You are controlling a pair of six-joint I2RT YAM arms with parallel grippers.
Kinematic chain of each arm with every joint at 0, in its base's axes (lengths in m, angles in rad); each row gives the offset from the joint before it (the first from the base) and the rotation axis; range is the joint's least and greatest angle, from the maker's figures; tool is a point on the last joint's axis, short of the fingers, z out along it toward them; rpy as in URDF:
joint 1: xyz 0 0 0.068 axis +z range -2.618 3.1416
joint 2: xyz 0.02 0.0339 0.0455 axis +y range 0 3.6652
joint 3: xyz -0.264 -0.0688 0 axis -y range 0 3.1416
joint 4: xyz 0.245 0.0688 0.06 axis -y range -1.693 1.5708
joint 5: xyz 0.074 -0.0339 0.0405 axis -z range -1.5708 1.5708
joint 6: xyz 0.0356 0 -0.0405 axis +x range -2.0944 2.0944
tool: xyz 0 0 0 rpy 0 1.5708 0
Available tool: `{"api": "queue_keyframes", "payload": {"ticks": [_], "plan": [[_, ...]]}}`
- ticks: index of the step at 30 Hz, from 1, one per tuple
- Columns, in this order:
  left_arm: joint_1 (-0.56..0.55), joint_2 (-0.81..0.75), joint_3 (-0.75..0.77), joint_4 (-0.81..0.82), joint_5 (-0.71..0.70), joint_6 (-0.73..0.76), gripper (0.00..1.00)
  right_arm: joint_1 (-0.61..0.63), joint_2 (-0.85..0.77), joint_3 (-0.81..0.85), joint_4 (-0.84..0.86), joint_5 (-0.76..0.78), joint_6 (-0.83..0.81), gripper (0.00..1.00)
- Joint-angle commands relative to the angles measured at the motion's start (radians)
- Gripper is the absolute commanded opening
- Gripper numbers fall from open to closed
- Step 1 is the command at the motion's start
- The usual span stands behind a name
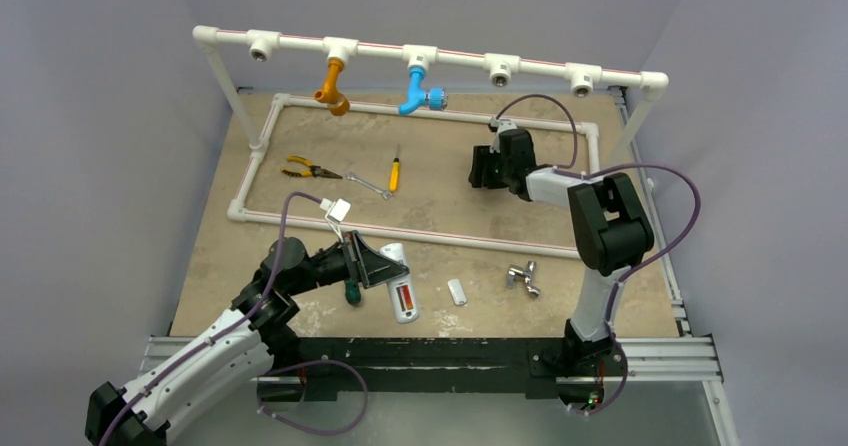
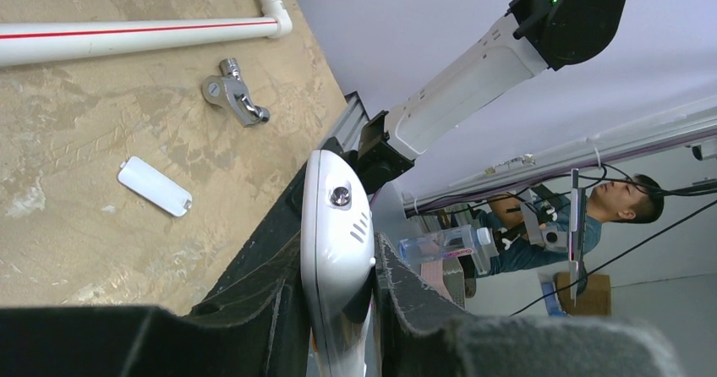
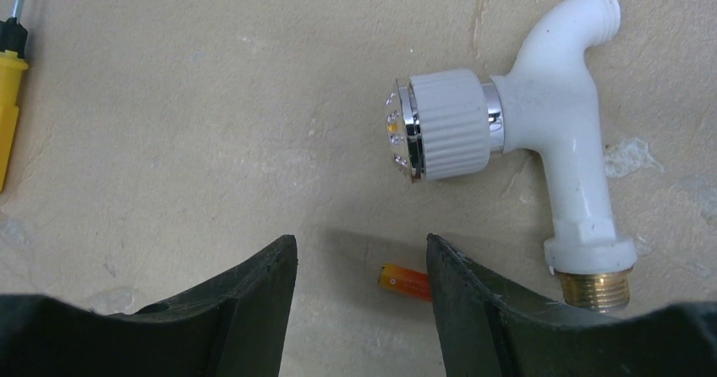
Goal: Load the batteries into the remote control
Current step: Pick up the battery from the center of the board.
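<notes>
My left gripper is shut on the remote control, a slim white handset held near the table's front edge. A red-orange patch shows in its upturned face. In the left wrist view the remote control sits pinched edge-on between the black fingers. Far across the table, my right gripper hangs low over the surface. In the right wrist view the right gripper is open, and a small red-orange battery lies flat on the table between the fingers, close against the right finger, which hides its far end.
A white plastic tap lies just beyond the battery. A small white cover and a metal fitting lie right of the remote. Pliers, a wrench and a yellow screwdriver lie inside the white pipe frame.
</notes>
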Motion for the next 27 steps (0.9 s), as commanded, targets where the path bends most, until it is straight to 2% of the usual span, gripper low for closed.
{"api": "queue_keyframes", "payload": {"ticks": [1, 6, 14, 21, 23, 27], "plan": [[0.0, -0.016, 0.031, 0.041, -0.005, -0.001, 0.0, 0.002, -0.041, -0.028, -0.09, 0.01, -0.018, 0.57], [0.0, -0.013, 0.031, 0.045, -0.002, -0.004, 0.0, 0.002, -0.044, -0.029, -0.095, 0.022, -0.013, 0.6], [0.0, -0.029, 0.022, 0.041, -0.009, -0.009, 0.0, 0.002, -0.034, -0.006, -0.166, -0.014, -0.033, 0.6], [0.0, -0.018, 0.027, 0.046, -0.006, -0.01, 0.0, 0.002, -0.054, 0.003, -0.197, -0.013, -0.05, 0.66], [0.0, -0.017, 0.026, 0.048, -0.007, -0.01, 0.0, 0.002, -0.028, 0.079, -0.327, 0.002, -0.064, 0.67], [0.0, -0.014, 0.027, 0.051, -0.007, -0.01, 0.0, 0.001, 0.052, 0.211, -0.536, -0.01, -0.197, 0.67]]}}
